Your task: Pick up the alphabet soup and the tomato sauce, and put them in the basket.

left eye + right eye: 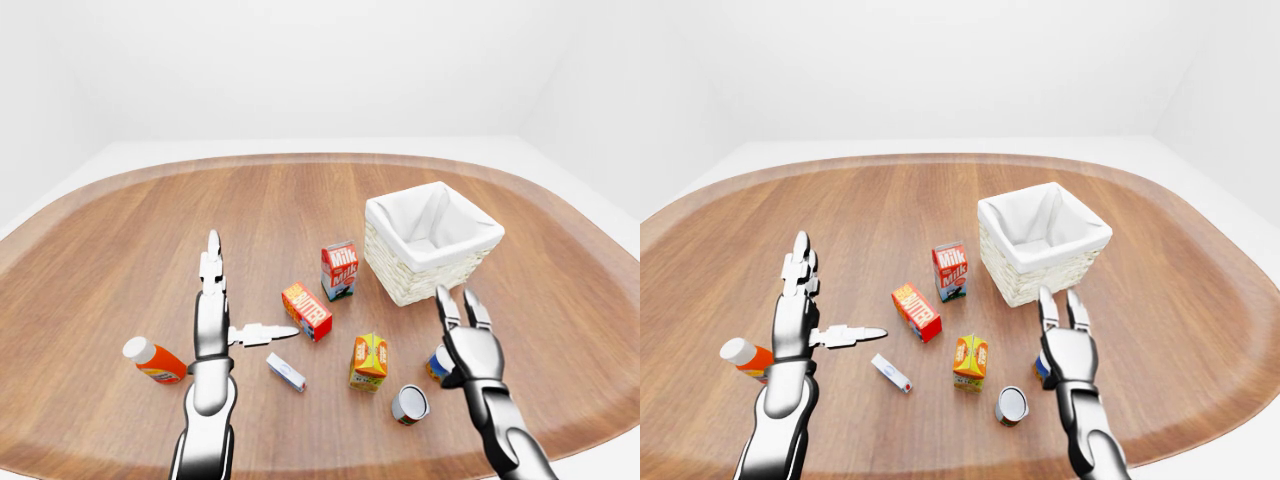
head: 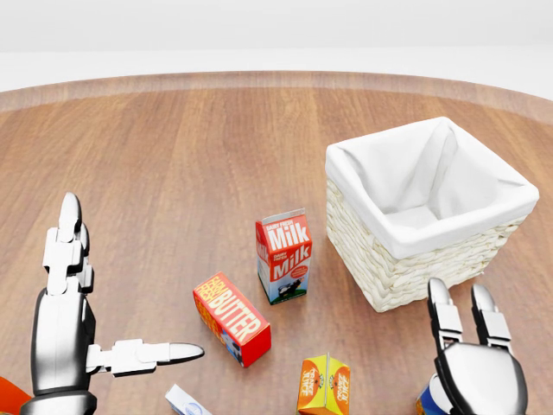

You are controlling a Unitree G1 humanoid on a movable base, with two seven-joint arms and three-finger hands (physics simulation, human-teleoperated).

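Note:
The alphabet soup can [image 1: 435,363], blue and orange, stands upright just below the basket and is partly hidden behind my right hand [image 1: 456,312]. That hand hovers over the can with its fingers straight and open, holding nothing. The tomato sauce can [image 1: 409,404] stands upright to the lower left of the soup, grey lid facing me. The white-lined wicker basket [image 1: 403,286] sits above the right hand and holds nothing. My left hand [image 1: 245,295] stands open at the left, one finger pointing up and the thumb out sideways.
A milk carton [image 1: 339,270], a butter box [image 1: 307,311] and an orange juice carton [image 1: 369,361] stand between the two hands. A small white box [image 1: 285,372] lies by the left forearm. An orange bottle [image 1: 154,361] lies at the far left. The round wooden table [image 1: 300,200] runs on below the cans.

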